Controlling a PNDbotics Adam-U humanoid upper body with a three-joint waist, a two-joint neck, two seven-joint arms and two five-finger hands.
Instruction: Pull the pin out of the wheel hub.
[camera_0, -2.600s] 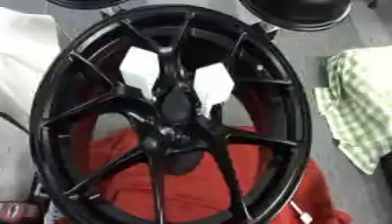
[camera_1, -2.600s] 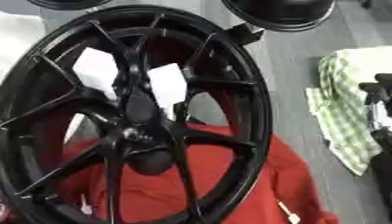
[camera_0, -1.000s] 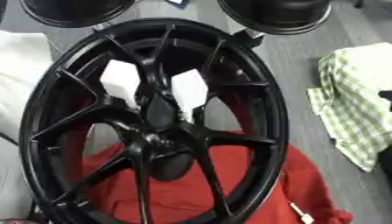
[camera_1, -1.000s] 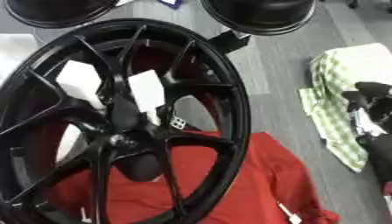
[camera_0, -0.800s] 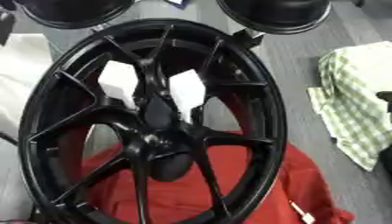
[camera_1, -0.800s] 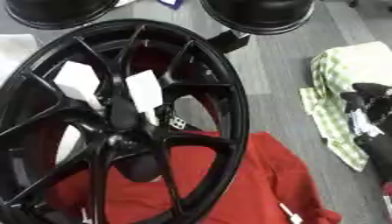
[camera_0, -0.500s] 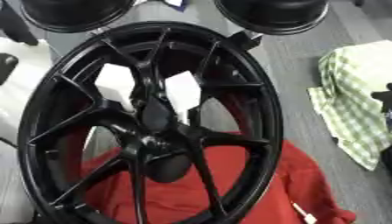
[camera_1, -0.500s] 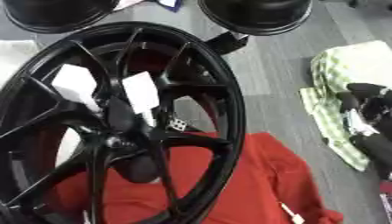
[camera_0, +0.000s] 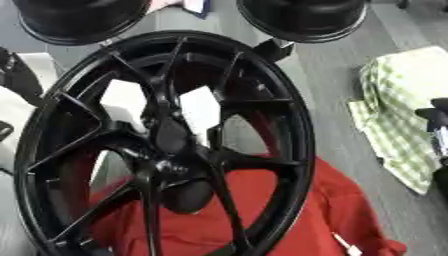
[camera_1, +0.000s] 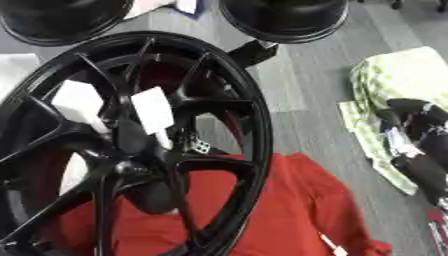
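Standing over a grey floor (camera_1: 306, 90), one black multi-spoke wheel (camera_0: 166, 145) fills the middle, tilted, with its hub (camera_0: 162, 165) low of centre. Two white pins can be made out at the hub. One red cloth (camera_1: 262, 210) lies under the wheel's near side. One green checked cloth (camera_0: 394, 115) lies at the floor's right edge. Two round black objects (camera_1: 280, 17) sit at the far edge. Right hand (camera_1: 416, 145): over the checked cloth at the right edge; finger position cannot be determined. Left hand (camera_0: 17, 80): a dark shape at the left edge, state likewise unclear.
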